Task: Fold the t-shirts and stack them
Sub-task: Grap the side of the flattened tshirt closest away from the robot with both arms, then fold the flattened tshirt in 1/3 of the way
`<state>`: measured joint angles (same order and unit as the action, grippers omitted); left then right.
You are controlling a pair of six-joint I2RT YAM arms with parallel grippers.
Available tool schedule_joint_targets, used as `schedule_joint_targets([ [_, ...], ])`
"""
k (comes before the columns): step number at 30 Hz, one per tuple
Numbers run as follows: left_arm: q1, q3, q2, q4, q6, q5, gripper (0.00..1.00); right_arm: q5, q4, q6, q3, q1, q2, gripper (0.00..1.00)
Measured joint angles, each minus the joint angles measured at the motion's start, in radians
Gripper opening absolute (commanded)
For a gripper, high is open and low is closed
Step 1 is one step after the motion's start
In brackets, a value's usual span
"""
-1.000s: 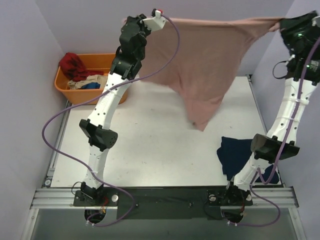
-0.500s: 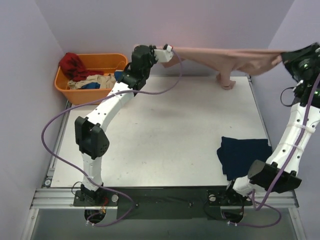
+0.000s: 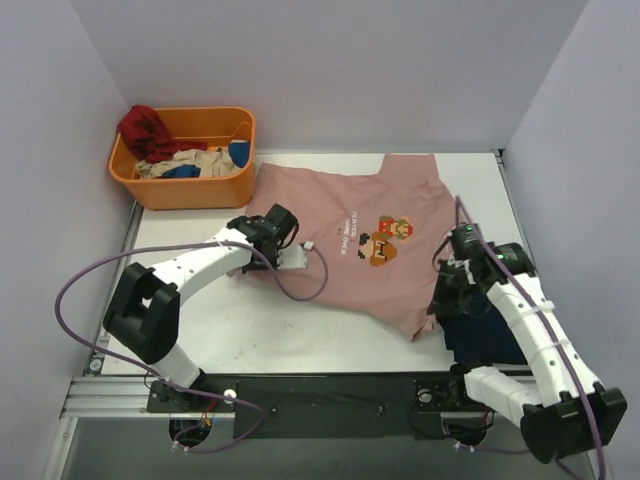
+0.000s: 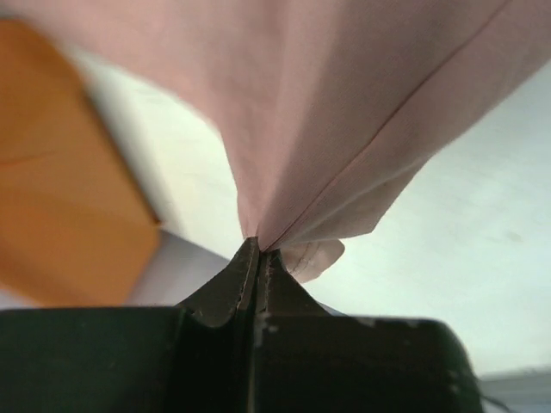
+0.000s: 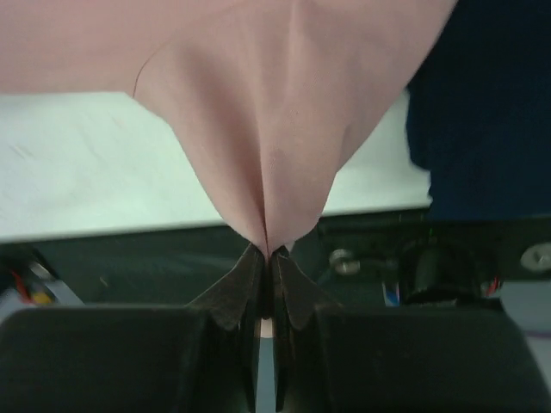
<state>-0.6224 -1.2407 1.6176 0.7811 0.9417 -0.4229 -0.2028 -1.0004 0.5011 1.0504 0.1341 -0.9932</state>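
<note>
While both arms sat low over the table (image 3: 300, 325), the dusty-pink t-shirt (image 3: 370, 210) lay spread across most of the table's depth, with the pixel-art print (image 3: 385, 238) face up.

Left gripper (image 4: 256, 245): jaws together, clamped on a pinch of pink cloth at the shirt's near-left corner. A seam line ran up from the pinch.

Right gripper (image 5: 267, 249): jaws likewise closed on a fold of pink cloth at the near-right corner, close to the table's front edge.

The navy t-shirt (image 3: 490, 335) lay folded at the near right, under the right arm. The pink corner reached its edge; could not tell whether they overlapped. An orange basket (image 3: 180, 190) of other clothes stood at the far left, just beside the pink shirt.

Judged step: laying the pink shirt flat before the first fold. The body looked mostly smooth, but the near edge ran slanted, lower on the right than the left.

Notes for doing it well:
- Hold light tension between the two corners so the near edge sets down straight, without ripples.
- Bring both corners fully down to the surface before opening the jaws.
- Place the right corner apart from the navy shirt, so later folds do not drag it.
- Open, then lift straight up; a sideways exit would likely pull the cloth back out of square.
</note>
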Motion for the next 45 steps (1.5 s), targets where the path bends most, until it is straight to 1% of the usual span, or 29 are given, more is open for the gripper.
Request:
schedule_joint_targets([
  [3,-0.010,0.091,0.000,0.163,-0.073,0.067,0.00,-0.021,-0.069,0.071,-0.101,0.176,-0.056,0.00],
  [6,-0.021,0.127,-0.016,0.312,-0.128,0.153,0.00,-0.051,-0.128,0.107,-0.110,0.262,-0.073,0.00],
  [10,-0.085,0.206,-0.114,0.423,-0.154,0.254,0.00,-0.105,-0.205,0.117,-0.110,0.300,-0.073,0.00],
  [13,-0.161,0.257,-0.194,0.491,-0.156,0.309,0.00,-0.112,-0.253,0.094,-0.079,0.291,-0.083,0.00],
  [15,-0.179,0.262,-0.207,0.521,-0.154,0.311,0.00,-0.105,-0.269,0.068,-0.035,0.264,-0.115,0.00],
  [18,-0.132,0.225,-0.158,0.539,-0.146,0.286,0.00,-0.077,-0.240,0.007,0.038,0.210,-0.201,0.00],
  [21,-0.040,0.095,-0.031,0.517,-0.135,0.246,0.00,-0.024,-0.150,-0.065,0.115,0.159,-0.306,0.00],
  [24,0.023,-0.011,0.076,0.438,-0.119,0.210,0.00,0.015,-0.049,-0.140,0.193,0.135,-0.430,0.00],
  [27,0.041,-0.045,0.136,0.389,-0.099,0.197,0.00,0.039,0.011,-0.193,0.274,0.132,-0.549,0.00],
  [30,0.052,-0.069,0.193,0.373,-0.086,0.191,0.00,0.066,0.056,-0.242,0.364,0.120,-0.666,0.00],
  [34,0.090,-0.147,0.282,0.359,-0.084,0.188,0.00,0.077,0.102,-0.291,0.433,0.093,-0.758,0.00],
  [37,0.111,-0.203,0.316,0.356,-0.084,0.180,0.00,0.085,0.115,-0.326,0.462,0.079,-0.803,0.00],
  [45,0.120,-0.202,0.319,0.371,-0.068,0.155,0.00,0.074,0.121,-0.394,0.563,0.028,-0.877,0.00],
])
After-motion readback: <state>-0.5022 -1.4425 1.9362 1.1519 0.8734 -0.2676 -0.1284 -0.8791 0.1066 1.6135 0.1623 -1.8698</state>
